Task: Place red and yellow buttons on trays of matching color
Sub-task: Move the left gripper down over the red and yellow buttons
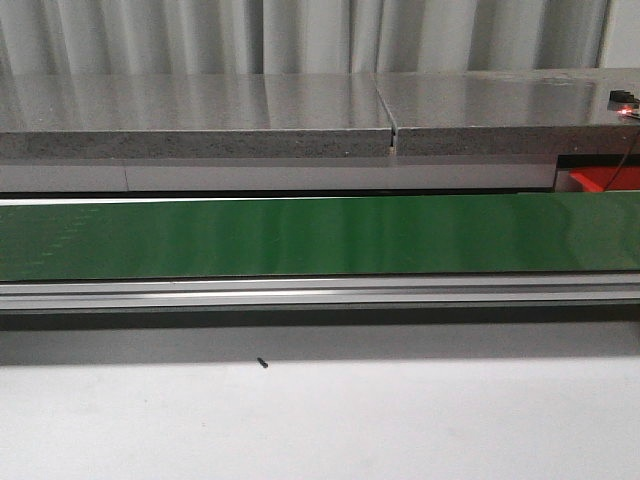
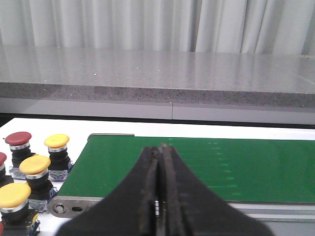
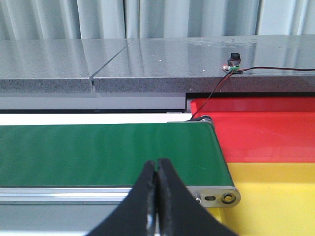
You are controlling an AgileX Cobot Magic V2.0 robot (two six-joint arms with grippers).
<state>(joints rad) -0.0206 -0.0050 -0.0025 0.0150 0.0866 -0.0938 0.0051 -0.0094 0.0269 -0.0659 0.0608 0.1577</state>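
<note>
Both pinched-closed, empty claws, left gripper [image 2: 160, 196] and right gripper [image 3: 156, 201], face the green belt.

My front camera looks straight across the green belt [image 1: 320, 235] toward the grey ledge [image 1: 200, 115], while my wrist cameras sit low at the belt's opposite ends, sharing both.

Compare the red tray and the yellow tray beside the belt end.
Colour: red tray versus yellow tray. Position: the red tray lies toward the grey counter, the yellow tray nearer the right gripper. Shared: both adjoin the green belt end, with no buttons visible on them.
</note>
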